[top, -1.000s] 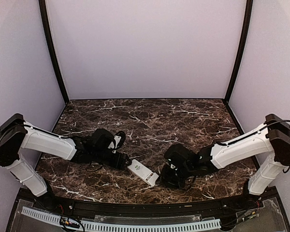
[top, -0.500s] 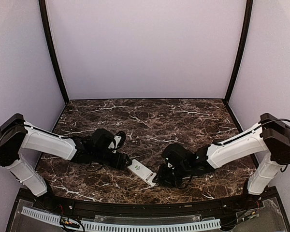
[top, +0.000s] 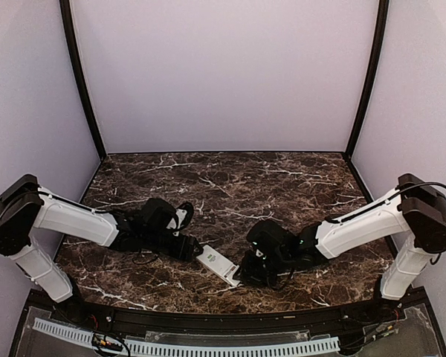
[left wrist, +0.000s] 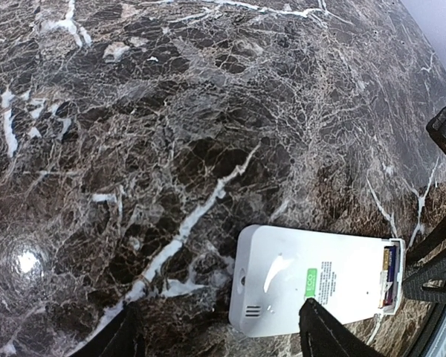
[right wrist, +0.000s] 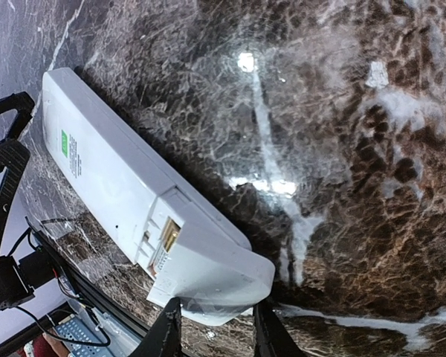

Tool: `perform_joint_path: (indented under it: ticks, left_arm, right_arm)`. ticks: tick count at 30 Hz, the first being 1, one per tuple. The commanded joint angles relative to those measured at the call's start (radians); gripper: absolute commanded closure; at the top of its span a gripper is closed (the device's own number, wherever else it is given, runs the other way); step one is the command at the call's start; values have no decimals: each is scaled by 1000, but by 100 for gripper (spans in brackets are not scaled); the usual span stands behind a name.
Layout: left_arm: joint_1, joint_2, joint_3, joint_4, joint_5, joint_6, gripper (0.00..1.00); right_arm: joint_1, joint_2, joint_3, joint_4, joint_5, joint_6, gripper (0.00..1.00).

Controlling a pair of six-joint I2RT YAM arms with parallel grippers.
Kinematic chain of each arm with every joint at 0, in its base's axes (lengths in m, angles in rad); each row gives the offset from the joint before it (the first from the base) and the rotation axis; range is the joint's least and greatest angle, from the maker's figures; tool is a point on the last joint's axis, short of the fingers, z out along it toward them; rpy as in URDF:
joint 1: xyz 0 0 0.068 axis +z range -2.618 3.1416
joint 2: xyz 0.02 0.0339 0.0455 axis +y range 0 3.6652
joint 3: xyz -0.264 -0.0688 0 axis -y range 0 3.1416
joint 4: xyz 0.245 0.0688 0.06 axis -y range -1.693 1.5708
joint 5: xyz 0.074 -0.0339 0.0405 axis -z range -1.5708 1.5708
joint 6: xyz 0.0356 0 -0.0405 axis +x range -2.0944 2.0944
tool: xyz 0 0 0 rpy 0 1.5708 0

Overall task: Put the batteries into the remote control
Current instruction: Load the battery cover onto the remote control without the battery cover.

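Note:
The white remote control lies face down on the marble table between my two grippers. In the left wrist view its far end is open, and a bluish battery sits in the compartment. My left gripper is open at the remote's near end, with one finger over the remote's edge. My right gripper is partly open at the white battery cover, which sits tilted on the remote's open end. A gold contact shows in the compartment.
The dark marble table is ringed by lilac walls. Its black front rim runs close in front of the remote, with a cable tray below it.
My right gripper has moved left to the remote's open end and is now closing on the cover there. The left arm and the remote have stayed put.

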Motion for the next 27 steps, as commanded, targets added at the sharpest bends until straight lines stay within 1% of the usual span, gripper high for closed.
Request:
perform_joint_path:
  ticks: [1, 27]
  left_arm:
    - [3, 4, 5, 5, 10, 19, 30]
    - [3, 15, 0, 16, 23, 23, 30]
  right_arm:
    - [-7, 22, 25, 8, 22, 5, 70]
    - [-11, 38, 75, -17, 40, -11, 69]
